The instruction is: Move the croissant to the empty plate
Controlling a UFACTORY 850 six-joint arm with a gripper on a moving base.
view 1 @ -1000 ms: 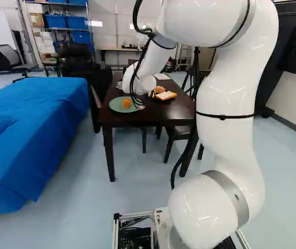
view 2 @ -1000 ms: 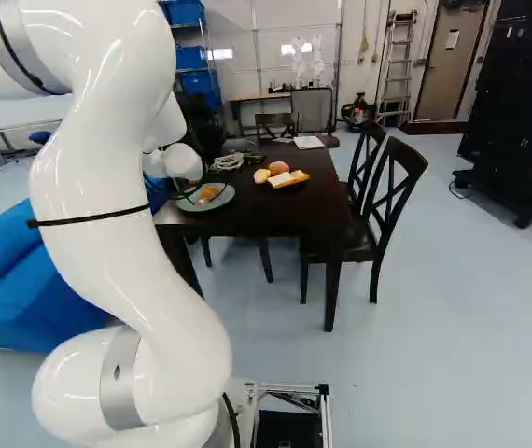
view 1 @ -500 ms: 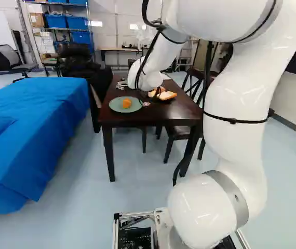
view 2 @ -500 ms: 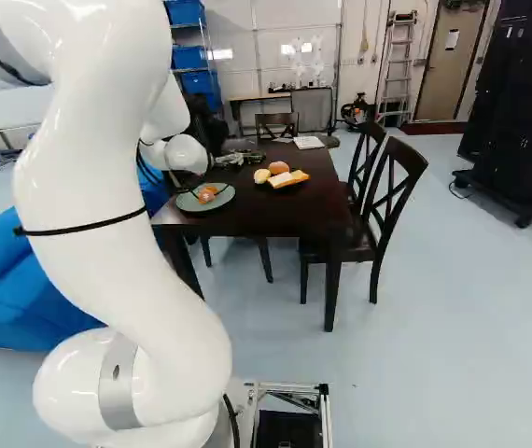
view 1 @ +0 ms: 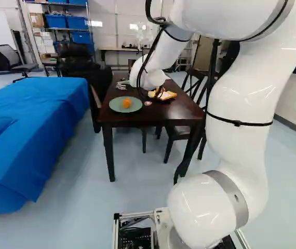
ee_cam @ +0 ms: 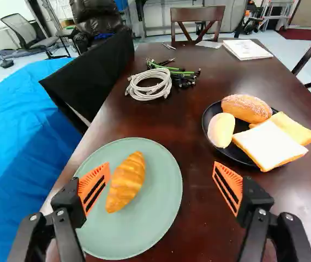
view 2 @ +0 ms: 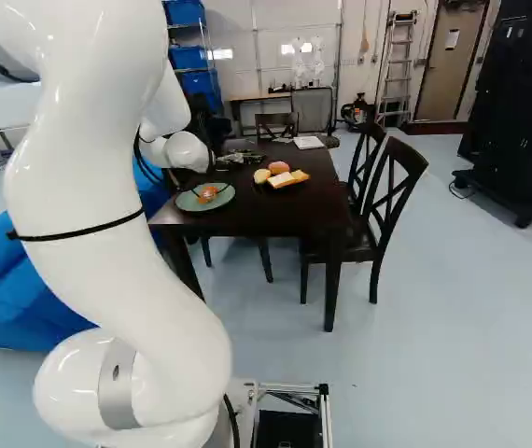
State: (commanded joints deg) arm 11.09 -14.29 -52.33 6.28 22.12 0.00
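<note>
Two black, orange-padded fingers (ee_cam: 229,180) stand wide apart above the dark brown wooden worktop (ee_cam: 193,202), grasping nothing. The golden-brown, ridged croissant (ee_cam: 127,183) lies on the round pale green plate (ee_cam: 161,215), near the plate's middle. In the wrist view it sits below and ahead of the fingers, within their spread but much nearer the bed-side one. Its long axis runs mostly ahead and away, slanting a little, so roughly across the line joining the fingers. Placement judged complete; the remaining step is probably withdrawal. Edges: the green plate is close to the worktop's bed-side edge; on its other side, a strip of worktop separates it from the round black plate (ee_cam: 233,154) carrying assorted bread (ee_cam: 270,144). The smooth white arm (view 1: 241,96) reaches over from behind. Best exit, in my judgement, is straight up with the fingers spread, before any sideways travel; a sideways start could let the bed-side finger nudge the croissant or catch the plate's rim.
</note>
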